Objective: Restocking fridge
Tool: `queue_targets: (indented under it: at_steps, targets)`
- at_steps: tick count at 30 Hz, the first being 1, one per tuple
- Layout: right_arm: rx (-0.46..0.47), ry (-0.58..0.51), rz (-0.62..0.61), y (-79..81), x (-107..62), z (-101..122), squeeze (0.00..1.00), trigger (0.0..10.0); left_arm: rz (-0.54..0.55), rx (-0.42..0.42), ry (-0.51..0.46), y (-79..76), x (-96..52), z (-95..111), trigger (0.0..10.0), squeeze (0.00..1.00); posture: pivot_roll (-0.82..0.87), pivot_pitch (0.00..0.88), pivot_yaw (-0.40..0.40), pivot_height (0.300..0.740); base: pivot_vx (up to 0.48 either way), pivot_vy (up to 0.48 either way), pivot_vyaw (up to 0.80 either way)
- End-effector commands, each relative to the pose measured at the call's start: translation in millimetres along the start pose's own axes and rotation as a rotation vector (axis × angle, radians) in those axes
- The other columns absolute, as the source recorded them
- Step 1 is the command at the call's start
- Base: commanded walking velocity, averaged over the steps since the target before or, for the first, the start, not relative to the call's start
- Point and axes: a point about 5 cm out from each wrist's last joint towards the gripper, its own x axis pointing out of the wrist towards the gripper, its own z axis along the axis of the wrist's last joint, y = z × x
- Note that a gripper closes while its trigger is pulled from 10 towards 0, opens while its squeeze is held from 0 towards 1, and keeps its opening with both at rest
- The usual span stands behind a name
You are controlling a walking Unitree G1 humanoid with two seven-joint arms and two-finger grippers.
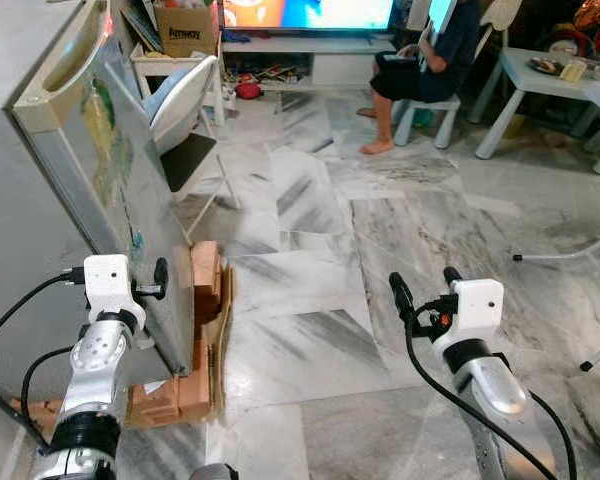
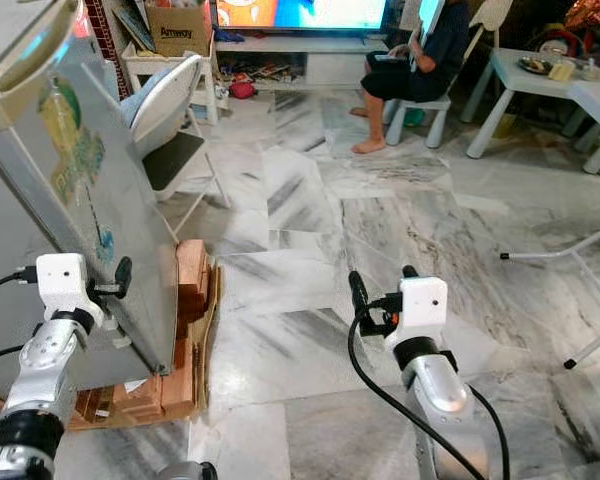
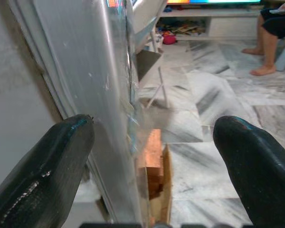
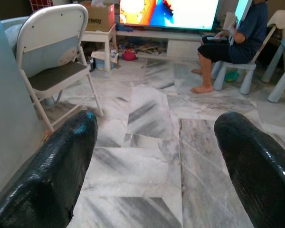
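The silver fridge [image 1: 110, 180] stands at my left on a stack of wooden blocks, its door [image 3: 95, 71] not quite flush with the grey body. My left gripper [image 1: 145, 285] is open at the lower part of the door's free edge. In the left wrist view its fingers [image 3: 61, 161] straddle that edge, one on the body side and one on the room side. To the right, my right gripper [image 1: 425, 285] hangs open over the marble floor with nothing between its fingers [image 4: 61, 161]. No items to stock can be seen.
A white folding chair [image 1: 185, 110] stands close behind the fridge door. Wooden blocks and cardboard [image 1: 205, 330] lie at the fridge's foot. A person [image 1: 430, 60] sits on a stool near the TV [image 1: 310, 12]. A white table [image 1: 555, 75] and thin metal legs [image 1: 570, 255] are on the right.
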Motion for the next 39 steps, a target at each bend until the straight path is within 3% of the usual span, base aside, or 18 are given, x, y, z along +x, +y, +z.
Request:
queue_targets:
  at_steps: [1, 14, 24, 28, 31, 33, 39]
  targets:
    - [-0.004, -0.021, -0.004, -1.2, -0.7, 7, 0.0, 10.0, 0.013, 0.008, -0.011, 2.6, 3.2, 3, 10.0, 0.0, -0.08, 0.048, -0.045, 0.74, 0.0, 0.0, 0.0]
    - [0.0, -0.011, 0.0, 2.7, -2.9, 8, 0.0, 10.0, 0.086, 0.039, 0.031, 11.6, 17.8, 9, 10.0, 0.0, -0.09, 0.046, -0.03, 0.74, 0.0, 0.0, 0.0]
    - [0.003, -0.01, -0.006, 3.0, -2.9, 7, 0.0, 10.0, 0.137, 0.093, 0.096, 18.7, 14.3, -3, 10.0, 0.0, -0.09, 0.042, -0.024, 0.74, 0.0, 0.0, 0.0]
    - [-0.003, -0.022, 0.008, 4.6, -2.7, 8, 0.0, 10.0, 0.11, 0.066, 0.079, 17.2, 13.3, -2, 10.0, 0.0, -0.09, 0.038, -0.017, 0.74, 0.0, 0.0, 0.0]
    - [-0.013, -0.043, 0.005, 3.5, -3.0, 12, 0.0, 10.0, -0.038, 0.054, -0.036, 3.3, -0.4, 3, 10.0, 0.0, -0.08, 0.037, -0.016, 0.74, 0.0, 0.0, 0.53]
    - [-0.004, -0.046, -0.002, 4.2, -1.5, 12, 0.0, 10.0, -0.171, 0.073, -0.095, -10.0, -24.6, 2, 10.0, 0.0, -0.05, 0.036, -0.026, 0.74, 0.0, 0.0, 0.8]
    - [-0.007, -0.063, 0.016, 8.8, 4.9, 15, 0.0, 10.0, -0.243, 0.073, -0.107, -19.6, -50.3, -3, 10.0, 0.0, -0.01, 0.036, -0.036, 0.74, 0.0, 0.0, 0.8]
